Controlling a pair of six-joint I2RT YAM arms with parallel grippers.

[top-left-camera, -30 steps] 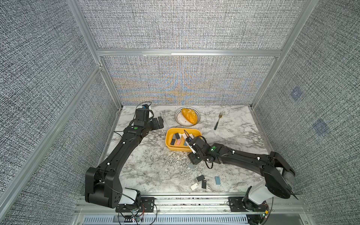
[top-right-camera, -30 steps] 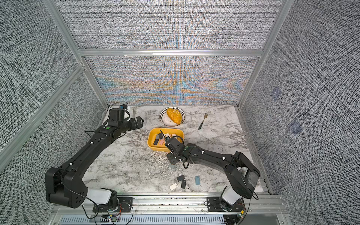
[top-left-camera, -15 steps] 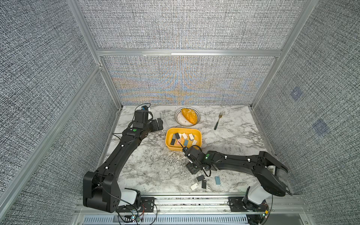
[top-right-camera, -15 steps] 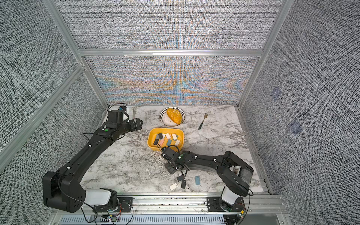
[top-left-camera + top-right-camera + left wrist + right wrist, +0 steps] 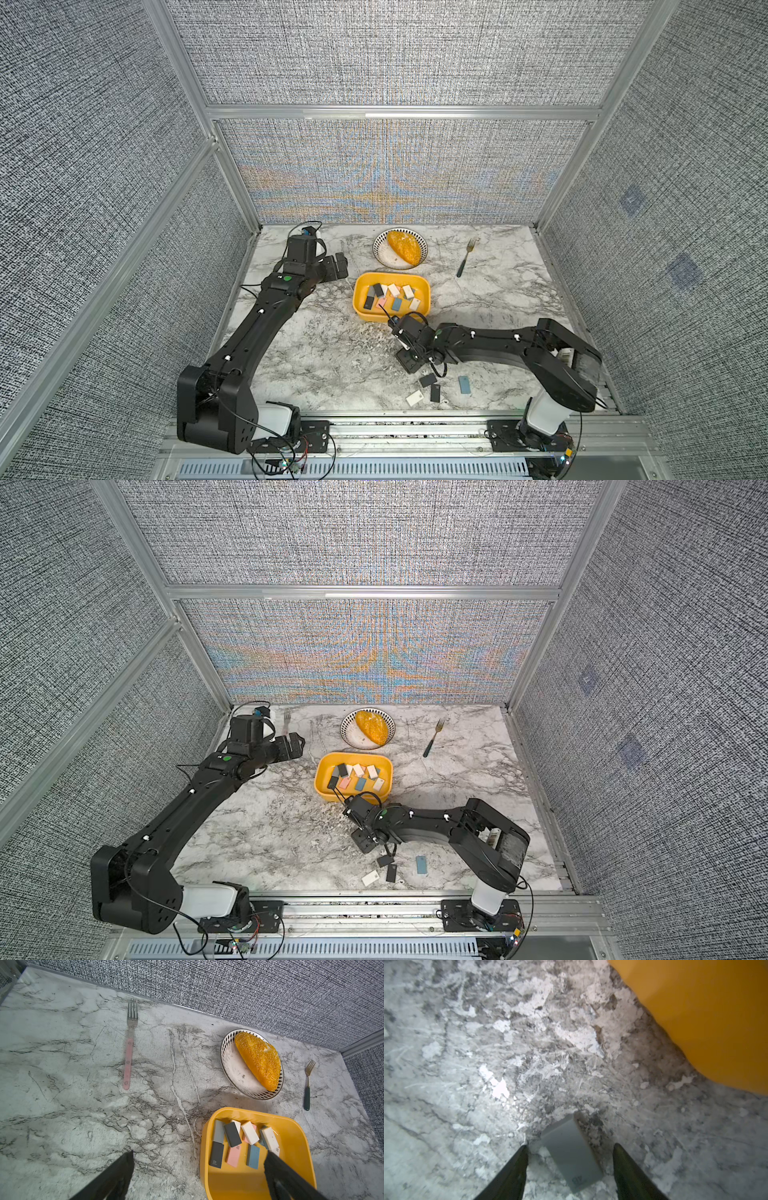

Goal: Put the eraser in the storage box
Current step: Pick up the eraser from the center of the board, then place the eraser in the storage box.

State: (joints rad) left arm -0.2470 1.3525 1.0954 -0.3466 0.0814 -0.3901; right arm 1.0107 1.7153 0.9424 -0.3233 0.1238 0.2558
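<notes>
Eraser (image 5: 571, 1155): a grey block, lying flat on the marbled surface (image 5: 324, 353), outside the storage box (image 5: 426, 291) and near its front wall. The right wrist view shows it between the two fingers of the right claw (image 5: 571, 1146), set at a slant to them. The fingers stand apart, one on each side of the block, with a strip of surface showing between each finger and the eraser, so nothing is clamped. In both top views the right claw (image 5: 368, 839) is low over the surface just in front of the yellow box, and it hides the grey eraser there

Inside the storage box (image 5: 249, 1110) lie several other erasers (image 5: 232, 1134): black, grey, white, pink and blue. Four more lie loose near the front edge of the surface: two black ones (image 5: 427, 380), a white one (image 5: 416, 398) and a blue one (image 5: 464, 384)

The left claw (image 5: 198, 1153) is spread wide and holds nothing; it hangs over the back left of the surface, beside the box. Behind the box stands a plate (image 5: 392, 259) with bread (image 5: 403, 247). A green-handled fork (image 5: 465, 257) lies to one side of the plate and a pink-handled fork (image 5: 129, 1047) to the other
</notes>
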